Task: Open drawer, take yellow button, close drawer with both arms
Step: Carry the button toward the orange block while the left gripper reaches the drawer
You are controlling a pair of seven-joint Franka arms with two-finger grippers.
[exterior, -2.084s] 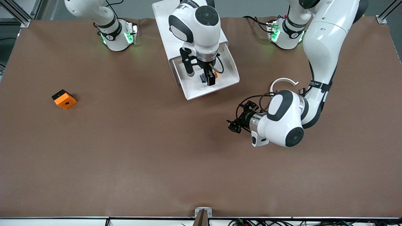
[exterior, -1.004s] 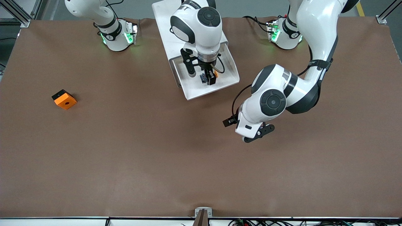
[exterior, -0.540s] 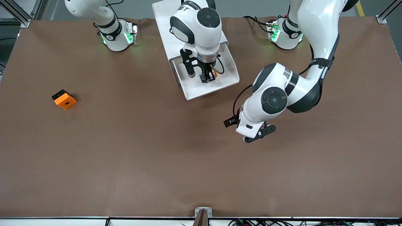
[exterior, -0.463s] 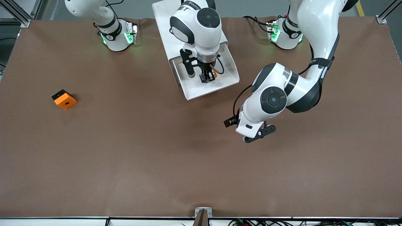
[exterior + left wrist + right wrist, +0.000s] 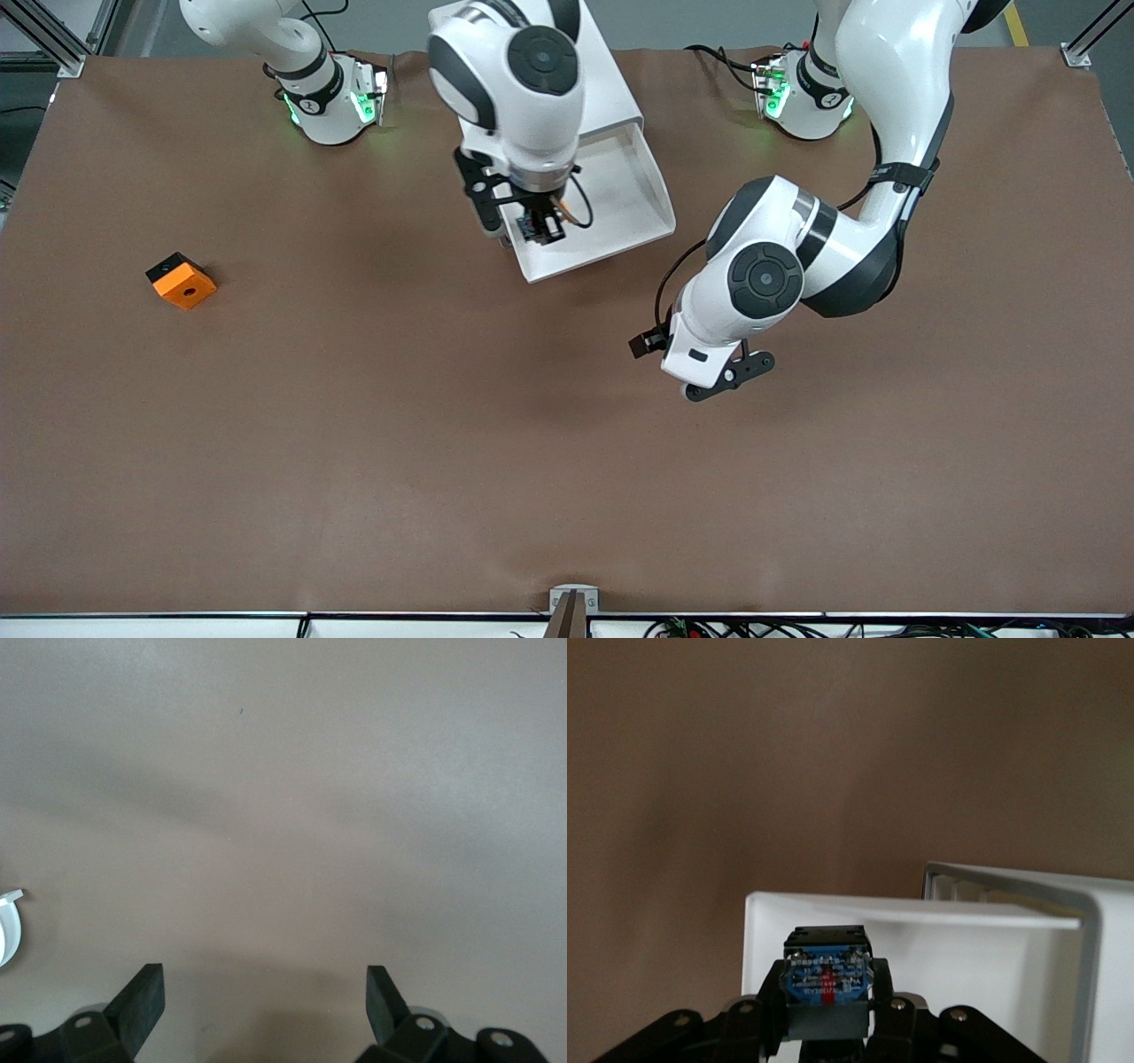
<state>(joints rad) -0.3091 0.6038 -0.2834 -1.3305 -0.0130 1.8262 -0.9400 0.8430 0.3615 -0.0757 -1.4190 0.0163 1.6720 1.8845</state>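
Observation:
The uppermost drawer stands pulled out of the white cabinet; its bare floor shows in the right wrist view as well. My right gripper hangs above the drawer's corner toward the right arm's end, shut on the button. The button's blue base faces the wrist camera between the black fingers; in the front view only a speck of it shows. My left gripper hovers open over bare brown table, nothing between its fingers.
An orange square block with a hole lies on the table toward the right arm's end. The tip of a white curved piece lies on the table beside the left gripper. A brown mat covers the table.
The right gripper shut on the button in the drawer, then rose with it and shifted toward the right arm's end, over the drawer's corner. The left arm swung round earlier and now holds still.

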